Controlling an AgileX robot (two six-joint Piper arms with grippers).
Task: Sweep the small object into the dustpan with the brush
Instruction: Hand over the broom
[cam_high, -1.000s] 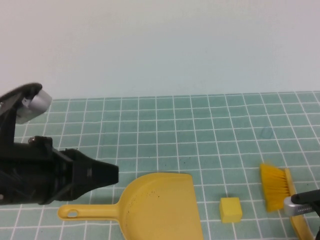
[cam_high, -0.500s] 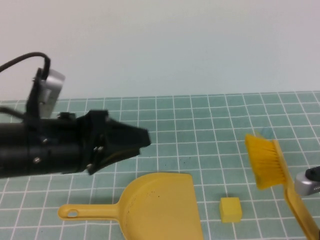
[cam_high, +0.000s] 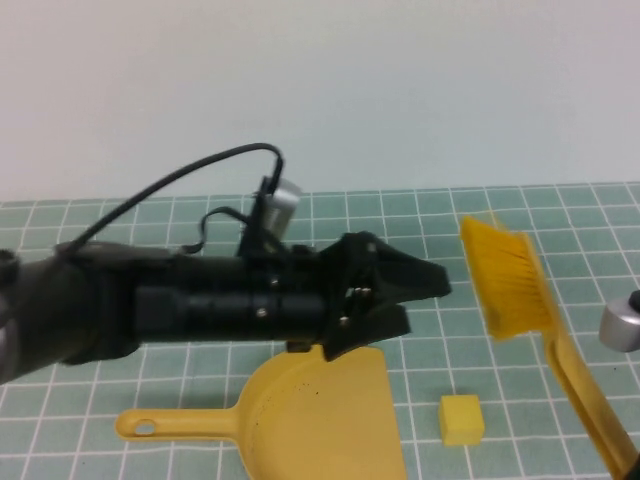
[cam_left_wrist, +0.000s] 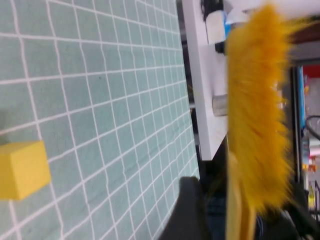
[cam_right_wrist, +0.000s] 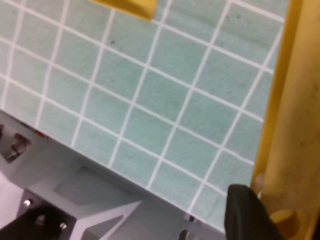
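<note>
The yellow dustpan (cam_high: 320, 410) lies flat at the mat's near edge, its thin handle (cam_high: 170, 425) pointing left. To its right sits the small object (cam_high: 462, 420), a pale-yellow cube (cam_left_wrist: 22, 170). The brush (cam_high: 505, 280) hangs in the air to the cube's upper right, bristles (cam_left_wrist: 257, 110) uppermost. My right gripper (cam_right_wrist: 280, 220) is shut on the brush handle (cam_right_wrist: 290, 125), one black finger (cam_right_wrist: 245, 210) pressed against it. My left gripper (cam_high: 428, 300) reaches across above the dustpan with its jaws open and empty, its tips just left of the bristles.
A green grid mat (cam_high: 400, 230) covers the table, with a pale wall behind. The right wrist camera's silver housing (cam_high: 620, 325) shows at the right edge. A grey frame (cam_right_wrist: 75, 200) lies beyond the mat's edge.
My left arm has swung right from the left edge to above the dustpan, and its jaws have opened. The brush has lifted off the mat and moved left and up.
</note>
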